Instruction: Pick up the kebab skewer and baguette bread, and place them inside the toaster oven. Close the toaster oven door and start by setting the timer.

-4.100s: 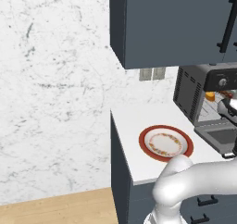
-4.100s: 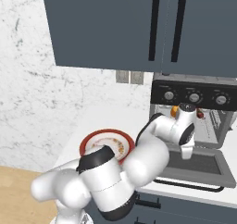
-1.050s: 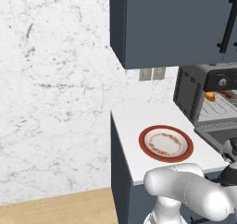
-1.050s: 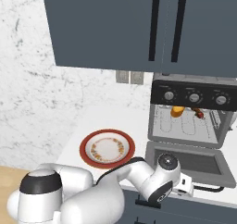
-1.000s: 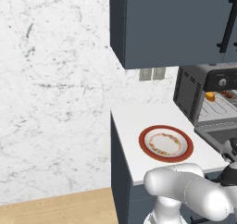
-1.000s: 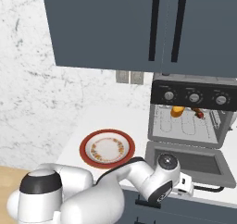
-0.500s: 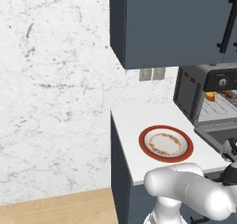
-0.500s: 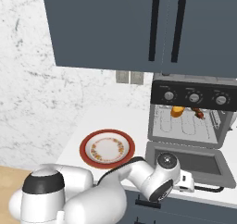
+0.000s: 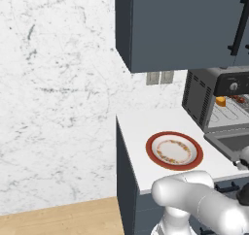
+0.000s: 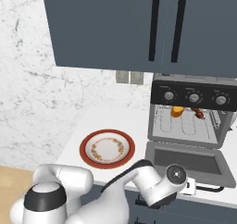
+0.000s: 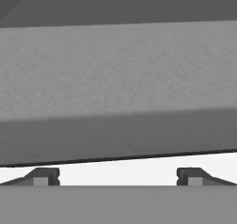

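Toaster oven (image 10: 192, 121) stands on the white desk (image 10: 139, 121) under the dark wall cupboards (image 10: 139, 28), its door (image 10: 190, 160) dropped flat and open toward the robot. Inside, on the wire rack, the golden baguette bread (image 10: 177, 111) lies at the left of the cavity, and the dark red kebab skewer (image 10: 198, 113) lies just beside it to the right. 3 round knobs (image 10: 194, 97) sit in a row on the black control strip above the opening. In the left base view the oven (image 9: 214, 100) shows its perforated side, with the bread (image 9: 221, 101) visible through the opening.

A red-rimmed plate (image 10: 107, 148) with a flowered centre rests on the desk left of the oven, apart from it.

The arm is folded low in front of the desk, its wrist near the front edge of the open door. In the hand view the pincer (image 11: 118, 177) stands wide, its 2 dark fingertips (image 11: 44, 176) far apart with nothing between them, facing a grey slab with a white strip beneath it.
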{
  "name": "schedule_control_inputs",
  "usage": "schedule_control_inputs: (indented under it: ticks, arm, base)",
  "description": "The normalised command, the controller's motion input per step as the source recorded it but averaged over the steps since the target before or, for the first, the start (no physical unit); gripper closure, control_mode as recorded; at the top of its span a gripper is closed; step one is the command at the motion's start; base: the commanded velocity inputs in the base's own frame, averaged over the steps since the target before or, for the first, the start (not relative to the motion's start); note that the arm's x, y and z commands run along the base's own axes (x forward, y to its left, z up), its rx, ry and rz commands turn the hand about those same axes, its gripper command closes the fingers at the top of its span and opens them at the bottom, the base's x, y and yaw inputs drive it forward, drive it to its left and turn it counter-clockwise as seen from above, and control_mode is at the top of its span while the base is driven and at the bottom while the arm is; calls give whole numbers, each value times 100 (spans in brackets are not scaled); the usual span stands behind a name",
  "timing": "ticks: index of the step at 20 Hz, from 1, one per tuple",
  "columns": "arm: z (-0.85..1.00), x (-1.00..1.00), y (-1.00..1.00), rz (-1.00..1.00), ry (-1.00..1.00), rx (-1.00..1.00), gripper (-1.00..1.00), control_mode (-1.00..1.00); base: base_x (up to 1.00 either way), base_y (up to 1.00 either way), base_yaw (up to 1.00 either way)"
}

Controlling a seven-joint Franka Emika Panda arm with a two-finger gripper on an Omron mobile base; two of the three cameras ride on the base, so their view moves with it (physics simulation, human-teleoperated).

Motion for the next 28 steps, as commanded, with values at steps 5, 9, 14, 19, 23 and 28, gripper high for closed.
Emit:
schedule_control_inputs:
  ticks: [5, 9, 14, 19, 23, 28]
  arm:
    - [6, 38, 8, 0, -40, 0, -100, -100]
    - [48, 68, 0, 0, -24, 0, -100, -100]
    - [72, 74, 0, 0, -12, 0, -100, -100]
    - [74, 84, 0, 0, -11, 0, -100, -100]
    - [85, 76, 0, 0, -3, 0, -100, -100]
    - [53, 73, 0, 0, 1, 0, -100, -100]
  base:
    - [0, 0, 0]
    - [0, 0, 0]
    - [0, 0, 0]
    - [0, 0, 0]
    - [0, 0, 0]
    - [0, 0, 0]
